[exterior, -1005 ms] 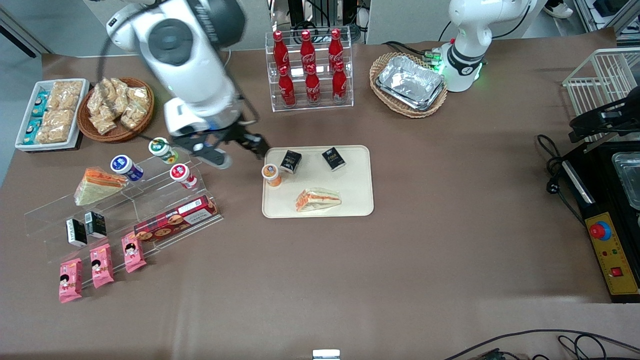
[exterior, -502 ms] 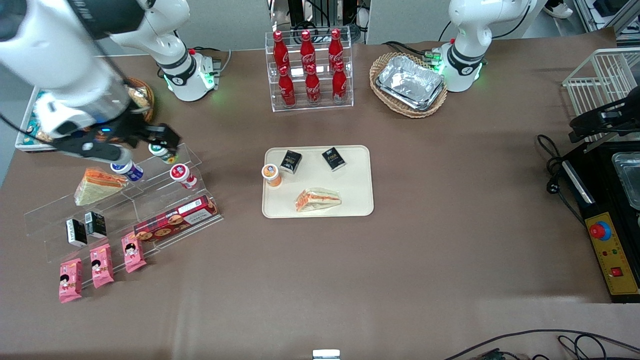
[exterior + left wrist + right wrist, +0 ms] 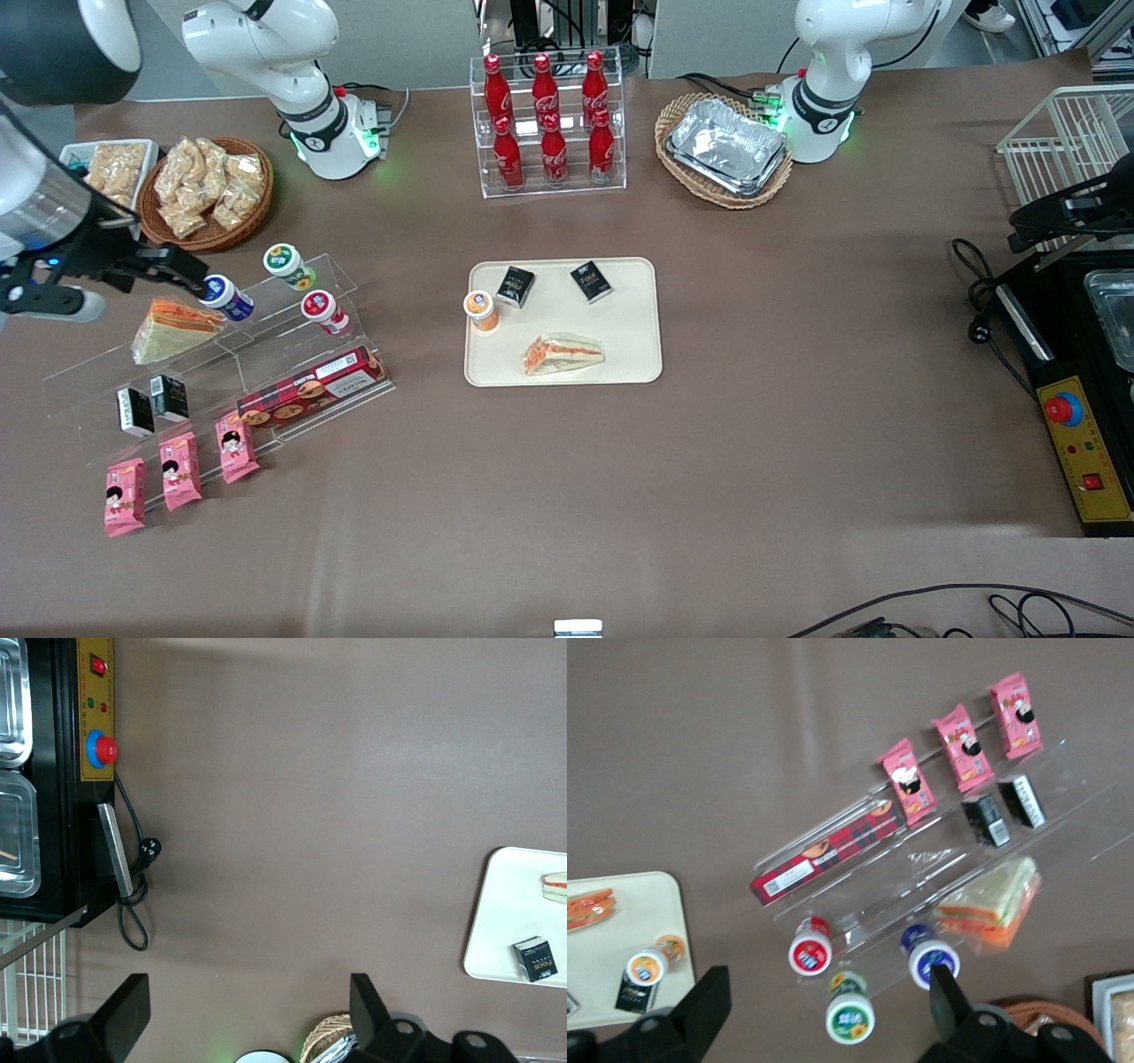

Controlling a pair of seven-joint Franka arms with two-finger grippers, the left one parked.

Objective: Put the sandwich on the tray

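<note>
Presently one sandwich [image 3: 563, 354] lies on the tray [image 3: 631, 341], alongside two black cartons [image 3: 515, 285] and one orange-lidded cup [image 3: 480, 308]. Gripper [image 3: 133, 275] hangs spread wide, empty, above the acrylic rack [image 3: 266, 363] toward the working arm's end. Three pink packets [image 3: 180, 457] sit on the rack's nearest step.

The working right arm is seen at the working arm's end of the tabletop, at about nine o'clock from the tabletop's middle in the front view. Its white base is planted near eleven o'clock, and its upper links are carried high, close to the front camera. The wrist is turned downward, so the wrist camera is aimed at the tabletop. The gripper [image 3: 115, 270] is held in the air, clear of everything below it. Its two dark fingers [image 3: 709, 997] are spread wide apart, and nothing is held between them.
</note>
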